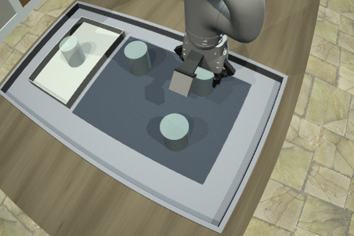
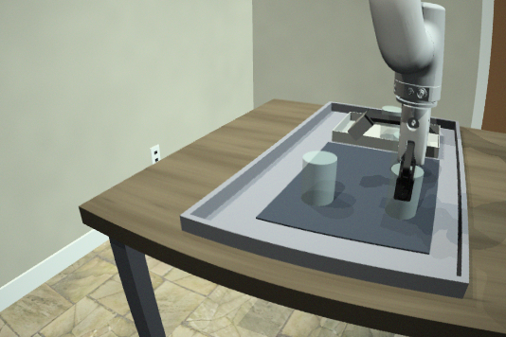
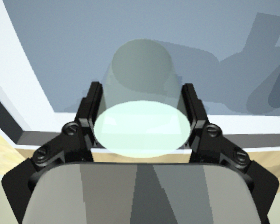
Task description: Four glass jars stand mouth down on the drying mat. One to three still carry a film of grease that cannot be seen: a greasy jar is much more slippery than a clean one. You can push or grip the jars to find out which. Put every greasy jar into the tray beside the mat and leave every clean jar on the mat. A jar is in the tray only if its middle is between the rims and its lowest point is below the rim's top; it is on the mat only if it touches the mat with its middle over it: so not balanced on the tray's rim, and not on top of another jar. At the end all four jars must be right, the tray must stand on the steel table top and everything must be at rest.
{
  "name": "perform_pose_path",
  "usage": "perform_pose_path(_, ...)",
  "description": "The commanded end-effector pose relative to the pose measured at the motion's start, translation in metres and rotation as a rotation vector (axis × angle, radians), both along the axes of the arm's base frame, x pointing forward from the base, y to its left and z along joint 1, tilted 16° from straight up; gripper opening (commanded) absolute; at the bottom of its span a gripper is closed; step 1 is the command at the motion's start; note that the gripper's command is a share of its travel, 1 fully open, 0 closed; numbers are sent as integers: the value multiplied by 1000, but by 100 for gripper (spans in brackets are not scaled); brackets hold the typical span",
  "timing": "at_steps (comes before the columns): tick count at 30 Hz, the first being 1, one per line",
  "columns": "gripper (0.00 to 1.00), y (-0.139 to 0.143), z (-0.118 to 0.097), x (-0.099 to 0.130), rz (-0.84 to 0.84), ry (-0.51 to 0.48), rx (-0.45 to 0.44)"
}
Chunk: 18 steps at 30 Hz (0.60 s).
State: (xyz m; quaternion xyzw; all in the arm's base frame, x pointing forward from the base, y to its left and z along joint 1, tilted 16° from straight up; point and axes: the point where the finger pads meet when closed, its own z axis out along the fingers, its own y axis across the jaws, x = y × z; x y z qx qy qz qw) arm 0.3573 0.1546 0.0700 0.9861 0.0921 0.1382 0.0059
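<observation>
My gripper (image 1: pixel 203 75) (image 2: pixel 404 187) (image 3: pixel 141 95) points down with its two fingers against opposite sides of a glass jar (image 1: pixel 203 86) (image 2: pixel 395 207) (image 3: pixel 142 129), shut on it. That jar stands upright on the dark mat (image 1: pixel 113 101) (image 2: pixel 294 211) (image 3: pixel 50 50), near the robot's side. A second jar (image 1: pixel 175 129) (image 2: pixel 319 178) stands on the mat's front part. A third jar (image 1: pixel 137 56) stands on the mat near the tray; the arm hides it in the exterior view. A fourth jar (image 1: pixel 72 52) (image 2: pixel 390 110) stands inside the pale tray (image 1: pixel 53 85) (image 2: pixel 351 136). Grease cannot be seen.
The steel top (image 1: pixel 109 154) (image 2: pixel 227 225) has a raised edge (image 1: pixel 258 68) (image 2: pixel 322 263) all around, close behind my gripper. The tray lies on it beside the mat. A box-like part (image 1: pixel 182 83) (image 2: pixel 362 125) sticks out from my wrist above the mat.
</observation>
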Motion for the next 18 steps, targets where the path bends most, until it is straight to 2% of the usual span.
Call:
perform_pose_path(1,68,0,0,0,0,-1,1)
perform_pose_path(2,65,0,0,0,0,-1,1)
perform_pose_path(18,65,0,0,0,0,-1,1)
